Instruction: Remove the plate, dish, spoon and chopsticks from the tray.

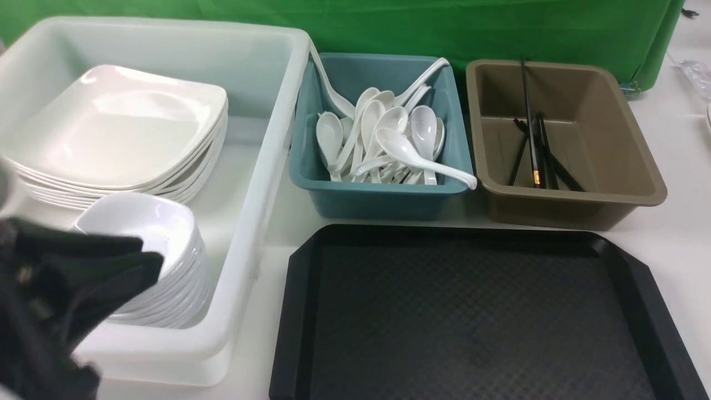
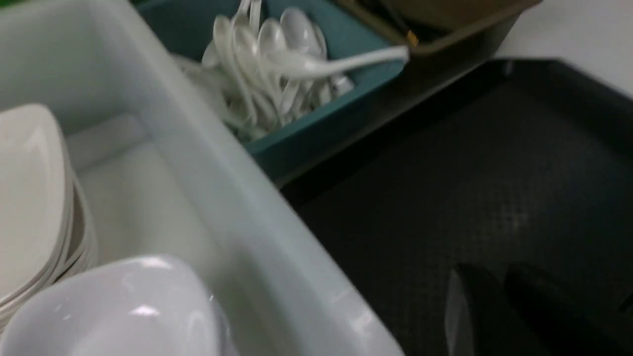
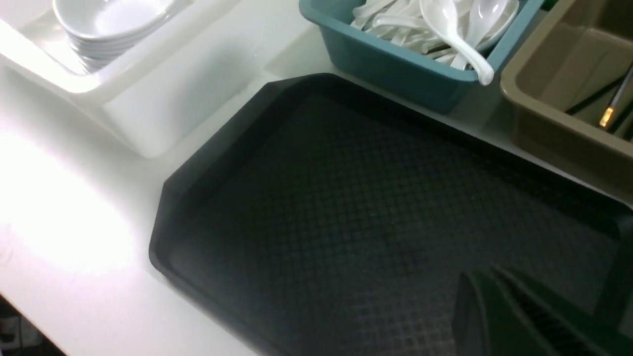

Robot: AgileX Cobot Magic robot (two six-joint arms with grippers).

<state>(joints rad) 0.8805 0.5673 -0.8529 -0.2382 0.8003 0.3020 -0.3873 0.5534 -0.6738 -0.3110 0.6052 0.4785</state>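
On the bench, the black tray (image 1: 477, 316) sits bare with all the tableware sorted into bins behind it.

Big white tub (image 1: 261, 183) on the left holds the stack of square plates (image 1: 116, 133) toward the back and a stack of small deep dishes (image 1: 161, 244) nearer the front. Teal bin (image 1: 377, 194) just behind the tray is piled with white soup spoons (image 1: 389, 141), one handle poking out over the front rim. Brown bin (image 1: 572, 205) beside it has the black chopsticks (image 1: 536, 153) leaning inside. Left claw (image 1: 141, 258) hangs over the dish stack, fingers pinched nearly together and nothing in them as far as I can see. Right claw (image 3: 499, 291) only shows in its own wrist view, hovering above the tray floor, fingers closed tight with nothing between them.
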